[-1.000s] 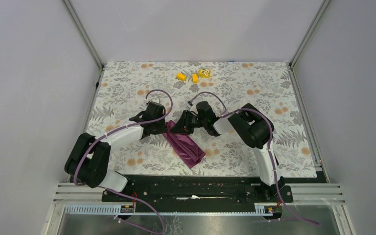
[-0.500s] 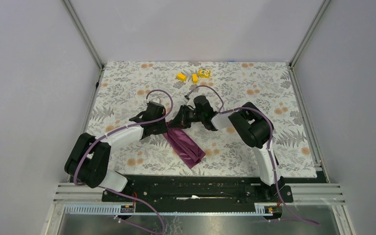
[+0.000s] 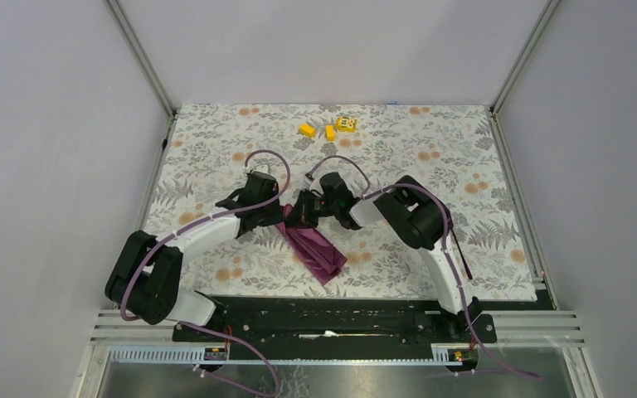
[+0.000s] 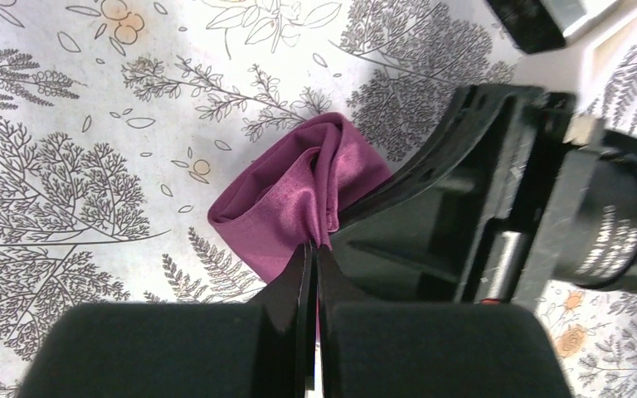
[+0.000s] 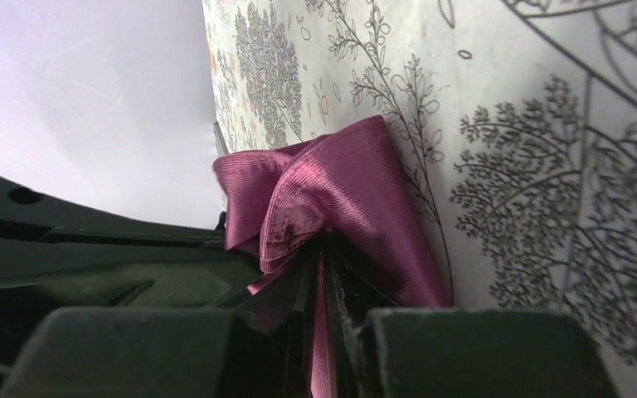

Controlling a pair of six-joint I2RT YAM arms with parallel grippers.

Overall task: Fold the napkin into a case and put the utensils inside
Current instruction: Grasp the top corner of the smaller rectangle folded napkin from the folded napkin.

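Note:
The plum-purple napkin (image 3: 320, 254) lies folded into a narrow strip, the case, running diagonally on the tablecloth between the two arms. My left gripper (image 3: 281, 217) is shut on the strip's far end, a fold of cloth (image 4: 299, 195) pinched at its tips (image 4: 313, 249). My right gripper (image 3: 298, 217) meets it from the right. Its jaws are nearly together, with bunched cloth (image 5: 340, 186) caught between the tips (image 5: 322, 253). The right gripper's black body (image 4: 498, 191) fills the right side of the left wrist view. A thin, dark utensil lies on the tablecloth beside the right arm.
Three small yellow blocks (image 3: 329, 128) sit at the back centre of the floral tablecloth (image 3: 216, 149). Grey walls close in the left, right and back sides. The black base rail (image 3: 323, 315) runs along the near edge.
My right gripper has slid left to the napkin's far end and narrowed onto the cloth. The left gripper has kept its pinch and shifted only slightly.

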